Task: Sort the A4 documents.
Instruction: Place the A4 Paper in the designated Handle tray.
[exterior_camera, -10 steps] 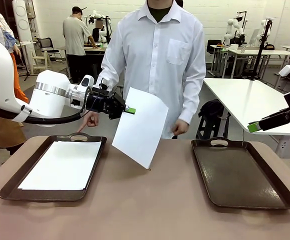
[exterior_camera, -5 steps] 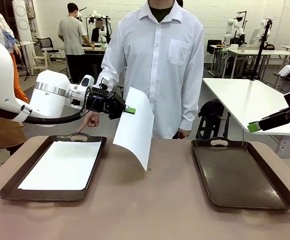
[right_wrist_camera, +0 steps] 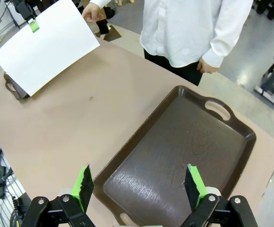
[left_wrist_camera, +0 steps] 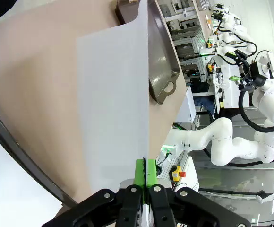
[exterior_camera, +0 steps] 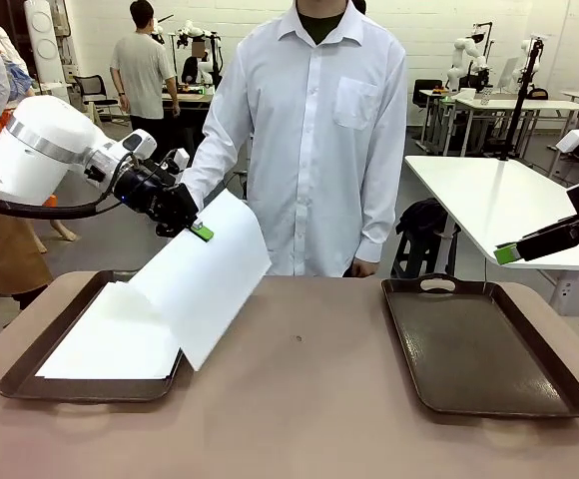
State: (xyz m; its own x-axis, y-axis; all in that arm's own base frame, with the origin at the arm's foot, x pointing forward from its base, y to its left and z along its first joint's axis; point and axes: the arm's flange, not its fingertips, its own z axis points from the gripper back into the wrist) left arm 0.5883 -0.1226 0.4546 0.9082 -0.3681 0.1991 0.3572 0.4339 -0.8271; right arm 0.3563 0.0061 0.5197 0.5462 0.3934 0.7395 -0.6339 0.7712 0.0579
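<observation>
now my left gripper (exterior_camera: 202, 232) pinches a sheet (exterior_camera: 202, 284) by one edge above the left tray (exterior_camera: 15, 384); it may sag past the rim. right gripper (right_wrist_camera: 139, 186) gapes, empty.

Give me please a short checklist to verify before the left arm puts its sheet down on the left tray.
1. Left gripper fingers closed on the held sheet: ok.
2. Held sheet over the left tray: not ok, its lower corner hangs past the tray's right rim.
3. Sheet already in the tray lying flat: ok.
4. Person's hand away from the tray: ok.
5. Right gripper open, above the right tray: ok.
</observation>
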